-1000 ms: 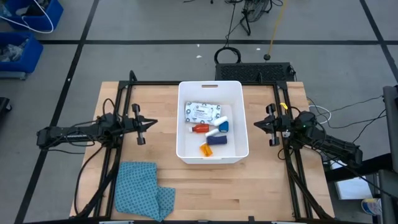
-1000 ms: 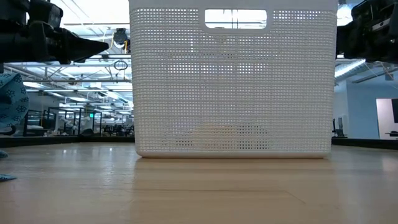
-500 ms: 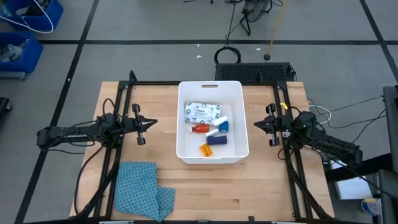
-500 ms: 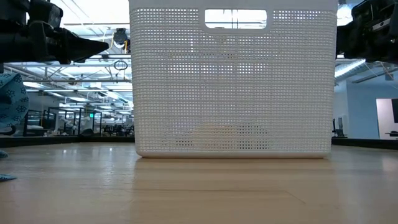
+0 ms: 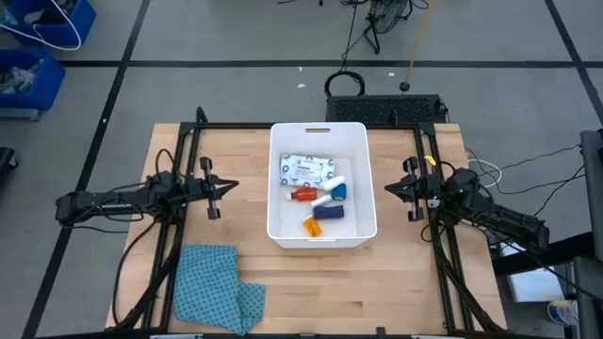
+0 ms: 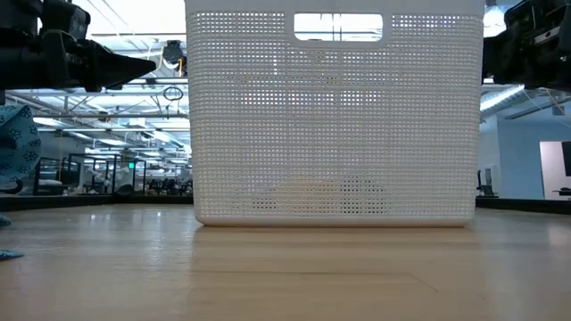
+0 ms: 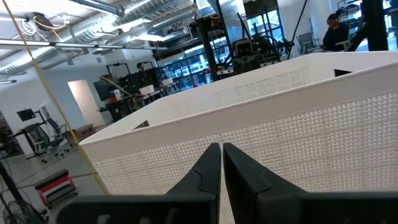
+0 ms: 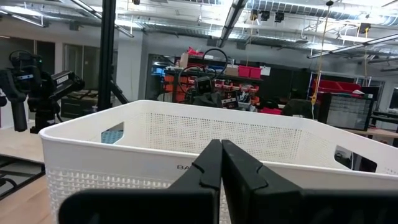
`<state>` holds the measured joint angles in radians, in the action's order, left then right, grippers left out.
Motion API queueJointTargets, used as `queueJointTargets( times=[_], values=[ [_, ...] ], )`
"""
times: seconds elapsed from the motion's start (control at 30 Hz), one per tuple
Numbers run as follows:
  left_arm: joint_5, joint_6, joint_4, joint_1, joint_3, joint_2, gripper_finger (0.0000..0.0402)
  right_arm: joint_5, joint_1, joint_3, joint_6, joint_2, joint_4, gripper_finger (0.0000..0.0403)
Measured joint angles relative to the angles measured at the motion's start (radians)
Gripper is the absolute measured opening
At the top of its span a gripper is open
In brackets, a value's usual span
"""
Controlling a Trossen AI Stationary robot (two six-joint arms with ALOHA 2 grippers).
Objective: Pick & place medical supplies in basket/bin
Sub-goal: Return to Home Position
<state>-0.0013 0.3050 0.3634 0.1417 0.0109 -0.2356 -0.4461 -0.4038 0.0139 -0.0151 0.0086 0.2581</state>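
The white basket [image 5: 275, 179] stands mid-table, its handle slot at the far rim. On its floor lie a white printed packet [image 5: 305, 169], a red bottle [image 5: 301, 195], a blue tape roll [image 5: 339, 189], a white cylinder [image 5: 323, 200], a dark blue strip [image 5: 328, 212] and an orange pill bottle [image 5: 312, 225]. My left gripper [image 5: 236, 186] hangs shut left of the basket, pointing at its wall [image 7: 298, 130]. My right gripper [image 5: 386, 188] hangs shut right of it, facing the rim [image 8: 155, 152]. Both are empty.
A blue patterned cloth [image 5: 215, 287] lies crumpled on the table's near left. Black frame rails [image 5: 179, 151] run along both sides of the wooden table. In the low view the basket's perforated wall [image 6: 335, 125] fills the middle, with bare wood in front.
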Motion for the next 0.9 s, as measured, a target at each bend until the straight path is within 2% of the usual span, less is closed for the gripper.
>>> queueJointTargets(
  times=[0.9],
  values=[
    [0.0,-0.024,0.0,0.0,0.0,0.0,0.0024,0.0,0.0,0.0,0.0,0.0,0.0,0.0]
  ],
)
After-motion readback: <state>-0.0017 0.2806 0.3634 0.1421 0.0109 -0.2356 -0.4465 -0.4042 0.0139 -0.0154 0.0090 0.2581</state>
